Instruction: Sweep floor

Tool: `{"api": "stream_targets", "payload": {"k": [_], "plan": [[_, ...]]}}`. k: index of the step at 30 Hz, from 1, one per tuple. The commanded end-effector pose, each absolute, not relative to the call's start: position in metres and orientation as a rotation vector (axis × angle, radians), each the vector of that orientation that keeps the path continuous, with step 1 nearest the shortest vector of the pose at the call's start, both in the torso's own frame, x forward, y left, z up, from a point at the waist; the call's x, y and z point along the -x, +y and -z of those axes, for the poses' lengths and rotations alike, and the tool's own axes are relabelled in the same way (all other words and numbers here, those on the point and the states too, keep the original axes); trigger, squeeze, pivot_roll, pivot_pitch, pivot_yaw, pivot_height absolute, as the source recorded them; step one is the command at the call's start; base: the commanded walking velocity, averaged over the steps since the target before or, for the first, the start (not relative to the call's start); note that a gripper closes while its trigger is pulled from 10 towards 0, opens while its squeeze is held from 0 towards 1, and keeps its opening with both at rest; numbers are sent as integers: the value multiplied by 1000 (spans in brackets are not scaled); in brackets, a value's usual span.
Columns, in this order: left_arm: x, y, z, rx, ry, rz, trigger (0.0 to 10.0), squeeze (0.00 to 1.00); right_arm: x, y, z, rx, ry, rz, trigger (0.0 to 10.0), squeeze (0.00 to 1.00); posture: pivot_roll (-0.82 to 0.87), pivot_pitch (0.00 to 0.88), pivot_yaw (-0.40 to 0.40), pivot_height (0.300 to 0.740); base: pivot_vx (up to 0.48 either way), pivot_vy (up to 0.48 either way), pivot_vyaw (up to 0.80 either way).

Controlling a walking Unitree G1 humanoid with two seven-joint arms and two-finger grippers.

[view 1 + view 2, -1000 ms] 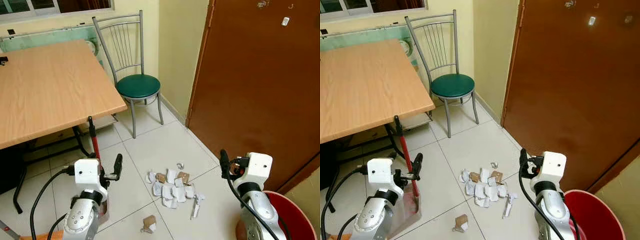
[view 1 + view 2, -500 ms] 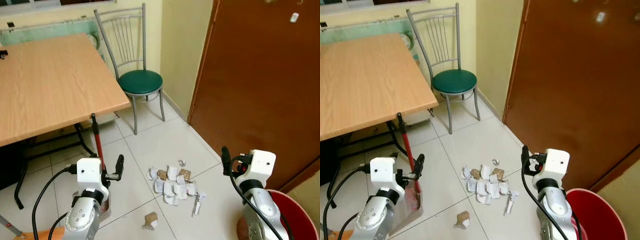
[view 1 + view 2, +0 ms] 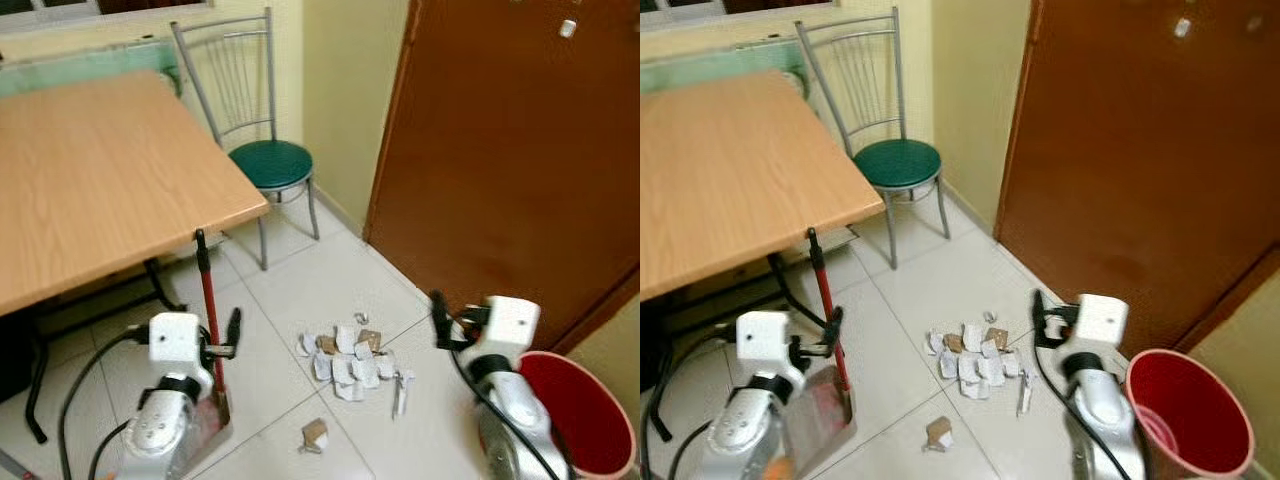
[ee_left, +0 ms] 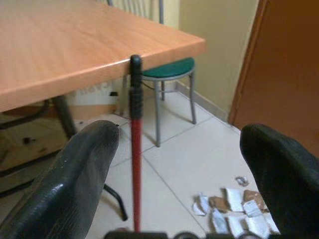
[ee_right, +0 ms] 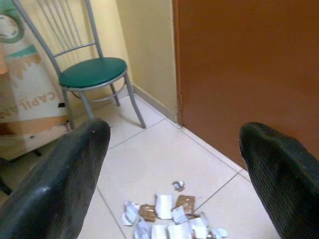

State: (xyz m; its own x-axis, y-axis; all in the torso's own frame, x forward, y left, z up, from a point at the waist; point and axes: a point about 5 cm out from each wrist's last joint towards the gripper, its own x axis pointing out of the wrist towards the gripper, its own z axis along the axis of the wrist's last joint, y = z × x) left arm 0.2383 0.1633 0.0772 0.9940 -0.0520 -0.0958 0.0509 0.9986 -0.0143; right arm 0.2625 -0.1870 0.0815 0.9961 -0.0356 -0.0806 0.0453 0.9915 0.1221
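A pile of white and brown paper scraps (image 3: 352, 362) lies on the tiled floor, with one stray scrap (image 3: 315, 433) nearer me. A red-handled dustpan (image 3: 209, 320) stands upright at the table's corner, its pan (image 3: 820, 420) on the floor. My left gripper (image 4: 177, 134) is open well away from the red handle (image 4: 135, 149), which rises beyond the two fingers without touching them. To the right of the pile, my right gripper (image 5: 174, 129) is held open above the floor, empty, pointing nearly level over the scraps (image 5: 169, 219).
A wooden table (image 3: 100, 190) fills the left side, its black legs (image 3: 160, 285) behind the dustpan. A green-seated metal chair (image 3: 270, 165) stands by the yellow wall. A brown door (image 3: 500, 150) is on the right, and a red bucket (image 3: 580, 400) sits by my right arm.
The whole picture has shifted and blurred as the camera moved. The red handle still shows between the left wrist and its finger. The scraps lie as before.
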Motion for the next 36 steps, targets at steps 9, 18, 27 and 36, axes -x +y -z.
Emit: {"api": "stream_targets", "payload": {"k": [9,18,27,36], "plan": [[-236,157,-74,7,113,66,10000,0,-260,-192,-83,-126,76,37,10000,1000,29,92,-6,740,0,391,186],[-237,155,-75,-8,107,74,10000,0,-259,-193,-83,-119,80,37,10000,1000,25,98,-5,740,0,0,708],[-235,153,-74,-7,113,78,10000,0,-258,-194,-82,-107,88,45,10000,1000,23,103,-10,740,0,0,640],[-234,153,-72,0,122,95,10000,0,-256,-195,-80,-98,97,58,10000,1000,23,103,-10,740,0,0,47]]}}
